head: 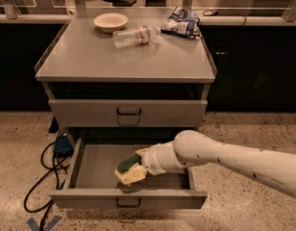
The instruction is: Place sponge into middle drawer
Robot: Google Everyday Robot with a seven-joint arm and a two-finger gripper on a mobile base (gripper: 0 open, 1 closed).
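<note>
**Sponge held low inside the open middle drawer**

Camera view: a grey metal cabinet stands on a speckled floor. The middle drawer is pulled out toward the camera, and its small dark wire handle shows at the centre of the plain front. Above it a like grey drawer sits closed.

The white arm reaches in from the right edge and slants down to the left over the open drawer. The gripper is at its tip, inside the drawer's outline, toward the front and a little right of centre. Its fingers are closed on the sponge, which sits tilted — dark green scouring layer up and to the left, a pale yellow finger below it and toward the drawer front. The sponge is within the drawer's walls, close above the floor; whether it touches the floor cannot be told.

On the cabinet top, near the back, a pale bowl stands at the left. A clear plastic bottle lies on its side just right of it, and a blue-and-white snack bag lies at the right rear corner.

Left of the cabinet a black cable loops over the floor from a small blue object beside the drawer's side wall.
</note>
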